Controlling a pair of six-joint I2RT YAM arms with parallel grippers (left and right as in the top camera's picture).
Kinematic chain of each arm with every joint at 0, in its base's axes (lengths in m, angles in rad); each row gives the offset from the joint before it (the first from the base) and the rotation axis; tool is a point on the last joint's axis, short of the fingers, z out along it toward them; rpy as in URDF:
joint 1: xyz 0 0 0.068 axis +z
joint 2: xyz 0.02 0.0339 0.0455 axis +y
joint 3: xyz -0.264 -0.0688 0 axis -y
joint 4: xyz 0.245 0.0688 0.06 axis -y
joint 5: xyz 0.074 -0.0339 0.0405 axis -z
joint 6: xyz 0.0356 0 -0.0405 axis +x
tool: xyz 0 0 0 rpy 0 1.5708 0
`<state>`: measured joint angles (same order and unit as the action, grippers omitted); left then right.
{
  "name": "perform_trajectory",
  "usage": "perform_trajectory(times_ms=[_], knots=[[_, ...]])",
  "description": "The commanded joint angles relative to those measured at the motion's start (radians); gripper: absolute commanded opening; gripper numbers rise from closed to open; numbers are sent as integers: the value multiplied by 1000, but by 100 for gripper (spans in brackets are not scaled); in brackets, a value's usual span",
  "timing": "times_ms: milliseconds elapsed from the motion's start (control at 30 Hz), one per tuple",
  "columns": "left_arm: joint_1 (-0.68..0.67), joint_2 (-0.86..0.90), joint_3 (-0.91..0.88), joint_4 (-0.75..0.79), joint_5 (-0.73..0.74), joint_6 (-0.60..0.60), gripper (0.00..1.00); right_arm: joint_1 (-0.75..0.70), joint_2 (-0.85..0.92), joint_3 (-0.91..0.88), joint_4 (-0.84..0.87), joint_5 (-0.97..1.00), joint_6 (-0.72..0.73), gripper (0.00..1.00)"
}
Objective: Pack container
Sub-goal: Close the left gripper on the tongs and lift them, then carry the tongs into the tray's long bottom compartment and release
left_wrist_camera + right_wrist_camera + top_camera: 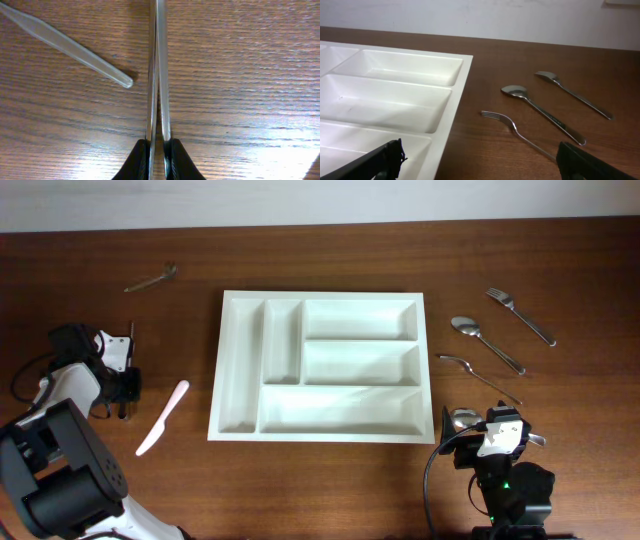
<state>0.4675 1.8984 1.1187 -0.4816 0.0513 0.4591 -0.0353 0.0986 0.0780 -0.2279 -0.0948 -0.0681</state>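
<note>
We find the container [240, 370] empty, cutlery [487, 345] all out on the table [350, 490]. Our left fingers [134, 165] pinch what seems a metal utensil [159, 75]; our right fingers [377, 160] spread wide.

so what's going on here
Two robot arms are packing cutlery into the white tray, which is empty so far. The left end effector is closed on a thin metal utensil left of the tray. The right end effector is open by the tray's near right corner; a fork and spoon lie untouched nearby.
</note>
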Motion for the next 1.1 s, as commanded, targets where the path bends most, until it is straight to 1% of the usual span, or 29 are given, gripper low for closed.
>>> perform_trajectory(times_ms=[0, 267, 533, 833, 1000, 1067], knots=[[-20, 50, -20, -23, 66, -2, 2, 9, -11, -9, 1, -8, -2, 99], [-83, 50, 51, -72, 66, -2, 2, 9, -11, -9, 1, -8, -2, 99], [-130, 50, 200, -181, 66, -2, 2, 9, -11, -9, 1, -8, -2, 99], [-134, 46, 366, -299, 66, -1, 2, 9, -11, -9, 1, -8, -2, 99], [-156, 34, 425, -349, 142, 37, 2, 9, -11, -9, 1, -8, -2, 99], [-183, 23, 446, -365, 144, 54, 2, 9, -11, -9, 1, -8, -2, 99]])
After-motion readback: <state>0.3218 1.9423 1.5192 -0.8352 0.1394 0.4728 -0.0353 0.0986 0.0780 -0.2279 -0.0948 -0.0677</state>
